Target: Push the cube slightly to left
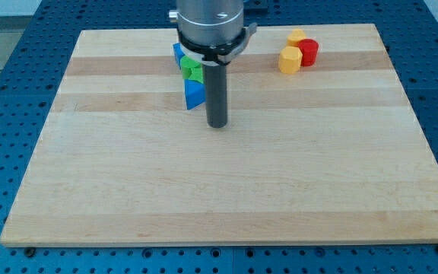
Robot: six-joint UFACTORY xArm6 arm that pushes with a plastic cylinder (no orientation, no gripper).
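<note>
My tip (217,124) rests on the wooden board (226,183) in the upper middle of the view. A blue block (194,94), wedge-like in shape, lies just to the left of the rod, close to it; contact cannot be told. Above it sits a green block (192,69), partly hidden by the arm's body. Another blue block (178,52) peeks out above the green one, mostly hidden; its shape cannot be made out.
At the view's top right stand a yellow block (290,59), a red cylinder-like block (309,52) and a second yellow block (296,36), all touching. The board's edges meet a blue perforated table (6,114).
</note>
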